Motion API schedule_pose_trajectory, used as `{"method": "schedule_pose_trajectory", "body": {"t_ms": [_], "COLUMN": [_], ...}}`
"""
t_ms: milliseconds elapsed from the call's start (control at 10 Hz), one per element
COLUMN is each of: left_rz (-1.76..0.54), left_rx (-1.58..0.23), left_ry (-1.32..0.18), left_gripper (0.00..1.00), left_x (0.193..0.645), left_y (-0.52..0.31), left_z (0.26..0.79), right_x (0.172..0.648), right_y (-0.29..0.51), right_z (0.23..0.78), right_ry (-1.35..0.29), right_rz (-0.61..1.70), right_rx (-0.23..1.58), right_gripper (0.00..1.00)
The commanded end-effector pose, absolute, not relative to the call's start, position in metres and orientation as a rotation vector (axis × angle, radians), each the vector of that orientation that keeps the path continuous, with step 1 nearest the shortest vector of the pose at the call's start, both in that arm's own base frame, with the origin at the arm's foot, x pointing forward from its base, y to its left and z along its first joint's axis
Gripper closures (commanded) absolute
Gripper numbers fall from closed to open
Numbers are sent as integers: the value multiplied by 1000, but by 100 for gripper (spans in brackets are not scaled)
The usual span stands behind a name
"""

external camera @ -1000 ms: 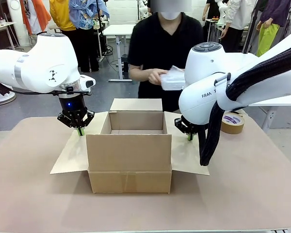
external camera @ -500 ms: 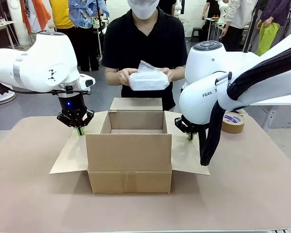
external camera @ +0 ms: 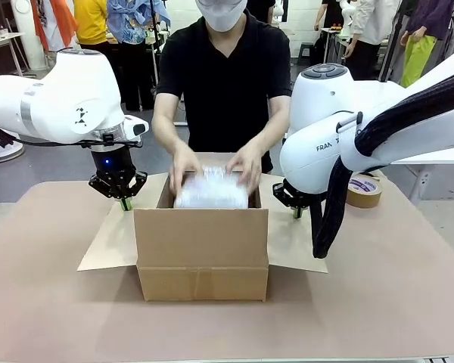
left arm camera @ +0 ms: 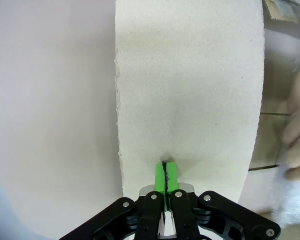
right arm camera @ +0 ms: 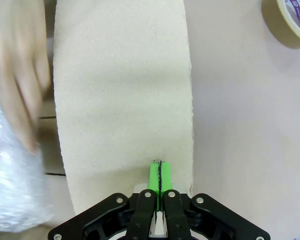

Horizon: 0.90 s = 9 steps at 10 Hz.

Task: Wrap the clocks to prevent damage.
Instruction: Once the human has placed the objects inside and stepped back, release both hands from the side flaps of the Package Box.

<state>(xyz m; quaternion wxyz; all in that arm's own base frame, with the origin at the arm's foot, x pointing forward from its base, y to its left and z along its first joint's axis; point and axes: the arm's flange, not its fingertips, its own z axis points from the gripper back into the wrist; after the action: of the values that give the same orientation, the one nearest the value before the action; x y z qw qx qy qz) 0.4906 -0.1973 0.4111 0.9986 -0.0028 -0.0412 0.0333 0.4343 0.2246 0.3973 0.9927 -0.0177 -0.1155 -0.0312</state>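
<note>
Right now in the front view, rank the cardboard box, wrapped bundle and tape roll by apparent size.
1. cardboard box
2. wrapped bundle, partly inside the box
3. tape roll, farther off and partly hidden

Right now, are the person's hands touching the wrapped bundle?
Touching. The front view shows both hands pressed on the wrapped bundle at its upper corners.

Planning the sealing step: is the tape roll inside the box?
No, the tape roll lies on the table, outside the cardboard box, on the robot's right side.
</note>
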Motion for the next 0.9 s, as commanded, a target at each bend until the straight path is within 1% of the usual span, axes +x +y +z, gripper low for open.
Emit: {"method": "schedule_pose_trajectory", "body": {"t_ms": [0, 800], "left_rz": [72, 72], "left_rx": [-5, -5], "left_ry": [-80, -80], "left_gripper": [100, 100], "left_x": [491, 491], "left_y": [-197, -197], "left_z": [410, 410], "right_x": [434, 434], "right_y": [224, 224], "right_z": [397, 397], "right_ry": [-232, -232], "right_rz": [-64, -64], "right_rx": [-36, -36], "right_gripper": [99, 99]}}
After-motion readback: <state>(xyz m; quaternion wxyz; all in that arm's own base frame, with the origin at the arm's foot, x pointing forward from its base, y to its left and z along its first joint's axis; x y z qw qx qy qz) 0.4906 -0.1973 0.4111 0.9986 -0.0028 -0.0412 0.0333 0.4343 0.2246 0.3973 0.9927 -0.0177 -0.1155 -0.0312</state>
